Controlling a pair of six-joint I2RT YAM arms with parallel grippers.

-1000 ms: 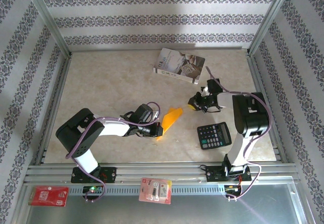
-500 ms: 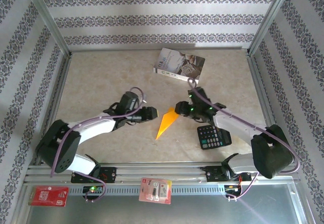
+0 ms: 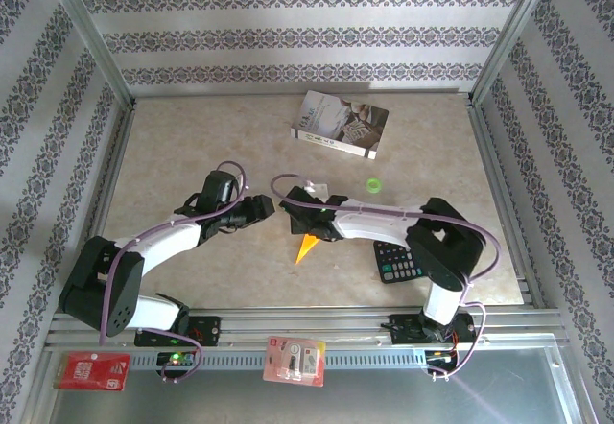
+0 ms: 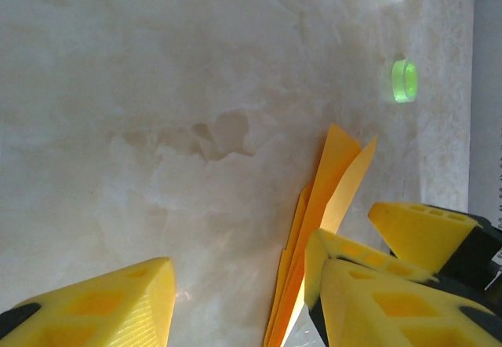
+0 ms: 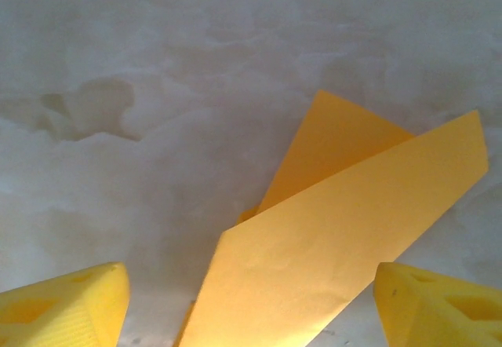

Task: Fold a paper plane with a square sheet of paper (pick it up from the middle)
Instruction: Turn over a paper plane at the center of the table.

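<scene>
The orange paper plane (image 3: 306, 247) lies flat on the table, and just its pointed tip shows below the right gripper in the top view. My right gripper (image 3: 295, 221) hovers low over it, open, with the folded wings (image 5: 337, 221) spread between its yellow fingers (image 5: 70, 304). My left gripper (image 3: 264, 208) sits just left of the plane, also open. In the left wrist view the plane (image 4: 318, 221) runs alongside that gripper's right finger (image 4: 392, 308), and the right gripper's fingers (image 4: 423, 233) crowd in behind it. No unfolded square sheet is in view.
A grey-white book (image 3: 341, 125) lies at the back centre. The black calculator (image 3: 395, 261) sits partly under the right arm. A small green ring (image 3: 373, 186) rests right of the grippers. Metal frame rails and patterned walls bound the table.
The left gripper let go of the plane and drew back to the left. The right arm swung left across the table and now sits over the plane. The green ring is uncovered.
</scene>
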